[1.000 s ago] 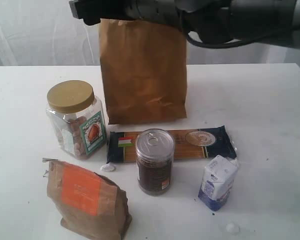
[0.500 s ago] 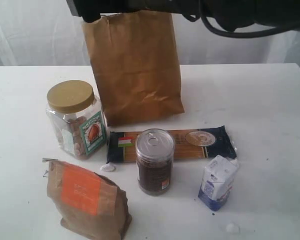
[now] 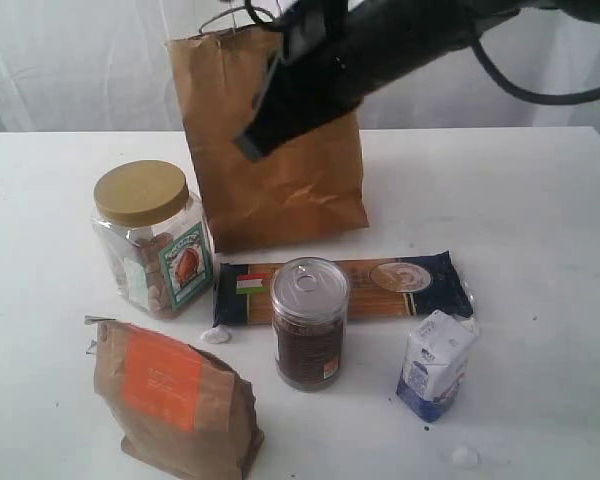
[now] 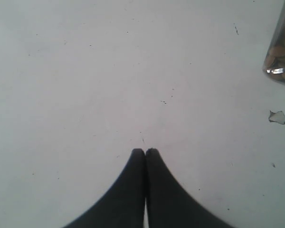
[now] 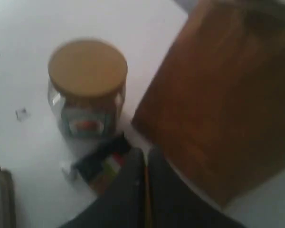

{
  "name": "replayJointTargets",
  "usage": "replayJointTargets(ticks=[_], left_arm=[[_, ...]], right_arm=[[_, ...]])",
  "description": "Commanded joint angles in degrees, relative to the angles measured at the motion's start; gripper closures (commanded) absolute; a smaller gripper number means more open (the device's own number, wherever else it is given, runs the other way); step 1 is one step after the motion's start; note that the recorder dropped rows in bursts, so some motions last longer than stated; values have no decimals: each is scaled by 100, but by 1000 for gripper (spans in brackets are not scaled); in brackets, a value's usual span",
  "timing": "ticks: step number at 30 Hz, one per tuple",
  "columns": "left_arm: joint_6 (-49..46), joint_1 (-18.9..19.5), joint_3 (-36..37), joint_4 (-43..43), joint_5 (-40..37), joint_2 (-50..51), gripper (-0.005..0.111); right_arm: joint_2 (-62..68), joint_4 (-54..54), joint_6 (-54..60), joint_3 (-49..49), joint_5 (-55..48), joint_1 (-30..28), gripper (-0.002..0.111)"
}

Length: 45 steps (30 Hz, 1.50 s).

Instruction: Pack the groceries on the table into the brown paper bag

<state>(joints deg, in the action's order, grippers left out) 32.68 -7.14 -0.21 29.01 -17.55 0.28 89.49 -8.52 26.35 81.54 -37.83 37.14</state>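
Observation:
The brown paper bag stands upright at the back of the table, its cord handles showing at the top. My right gripper hangs shut and empty in front of the bag's upper face, pointing down and to the left. In the right wrist view the right gripper is over the bag, the gold-lidded jar and an end of the spaghetti packet. My left gripper is shut and empty over bare tabletop, with a corner of the jar at the frame's edge.
In front of the bag lie the gold-lidded jar, the dark spaghetti packet, the foil-topped jar, the white-blue carton and the orange-labelled pouch. Small white crumbs lie among them.
My right arm has swung down from above the bag's top to its front face, and its jaws have closed. The bag shifted slightly left earlier. The groceries have not moved.

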Motion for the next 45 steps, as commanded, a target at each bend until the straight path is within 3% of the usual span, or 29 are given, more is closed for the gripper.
replayJointTargets(ticks=[1, 5, 7, 9, 11, 12, 25, 38, 40, 45], left_arm=[[21, -38, 21, 43, -4, -28, 107], [21, -38, 21, 43, -4, -28, 107], [21, -38, 21, 43, -4, -28, 107], [21, -38, 21, 43, -4, -28, 107], [21, -38, 21, 43, -4, -28, 107], [21, -38, 21, 43, -4, -28, 107], [21, -38, 21, 43, -4, -28, 107], [21, -38, 21, 43, -4, -28, 107], [21, -38, 21, 43, -4, -28, 107], [21, -38, 21, 43, -4, -28, 107]], right_arm=[[-53, 540, -724, -27, -1833, -112, 108], [115, -105, -712, -27, -2768, -112, 104], [274, -511, -659, -27, -2780, -112, 84], [564, -812, -453, -27, -2754, -112, 49], [807, -835, -210, -27, -2685, -87, 28], [880, -835, -171, -27, -2633, -87, 25], [1754, -182, -281, -27, -2131, -74, 24], [1514, -75, -448, 84, -2127, -74, 24], [1451, 133, -755, 132, -2137, -74, 24], [1295, 587, -3310, 409, -3022, -74, 24]])
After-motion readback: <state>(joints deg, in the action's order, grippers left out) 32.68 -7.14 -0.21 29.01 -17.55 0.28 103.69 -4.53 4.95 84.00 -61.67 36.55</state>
